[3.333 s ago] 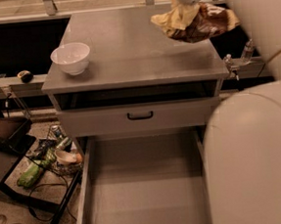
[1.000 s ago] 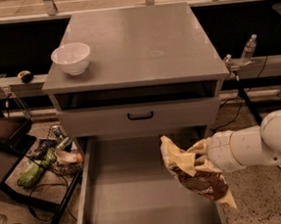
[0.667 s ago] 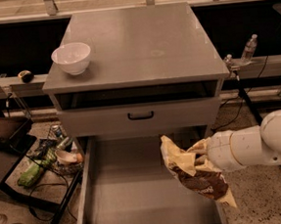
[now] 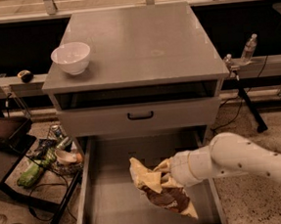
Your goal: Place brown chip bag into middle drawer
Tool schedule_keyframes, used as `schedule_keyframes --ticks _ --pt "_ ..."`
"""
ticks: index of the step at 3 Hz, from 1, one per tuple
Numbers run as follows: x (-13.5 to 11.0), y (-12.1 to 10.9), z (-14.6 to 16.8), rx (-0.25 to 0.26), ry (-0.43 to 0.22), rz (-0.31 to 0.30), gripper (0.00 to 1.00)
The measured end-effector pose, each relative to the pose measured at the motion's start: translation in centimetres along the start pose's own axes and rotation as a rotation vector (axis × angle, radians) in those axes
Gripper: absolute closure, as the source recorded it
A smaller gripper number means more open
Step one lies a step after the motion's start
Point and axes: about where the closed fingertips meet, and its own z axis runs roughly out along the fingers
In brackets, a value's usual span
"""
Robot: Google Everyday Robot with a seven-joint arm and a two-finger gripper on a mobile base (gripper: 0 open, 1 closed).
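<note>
The brown chip bag (image 4: 162,190), crumpled with pale yellow ends and a dark brown middle, hangs over the floor of the open middle drawer (image 4: 114,204), right of centre. My gripper (image 4: 169,176) comes in from the right on a white arm and is shut on the bag's upper part. The bag's lower end is close to the drawer floor; I cannot tell whether it touches. The gripper's fingers are mostly hidden by the bag.
A white bowl (image 4: 71,57) stands on the cabinet top (image 4: 139,40) at the left. A shut drawer front with a black handle (image 4: 140,116) is above the open drawer. Clutter (image 4: 41,159) lies on the floor at the left. A water bottle (image 4: 248,48) stands at the right.
The bag was held above the cabinet top's right side 3.3 s ago; now it is down inside the open drawer. Over the last second my arm and the bag have moved left and a little down.
</note>
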Motion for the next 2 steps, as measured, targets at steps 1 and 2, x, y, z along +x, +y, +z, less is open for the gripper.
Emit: schedule_keyframes --ticks 1,2 --pt "1.1 0.2 7.2 -0.003 -0.060 0.041 0.83" --pt "1.4 0.4 8.5 -0.001 -0.075 0.059 0.63"
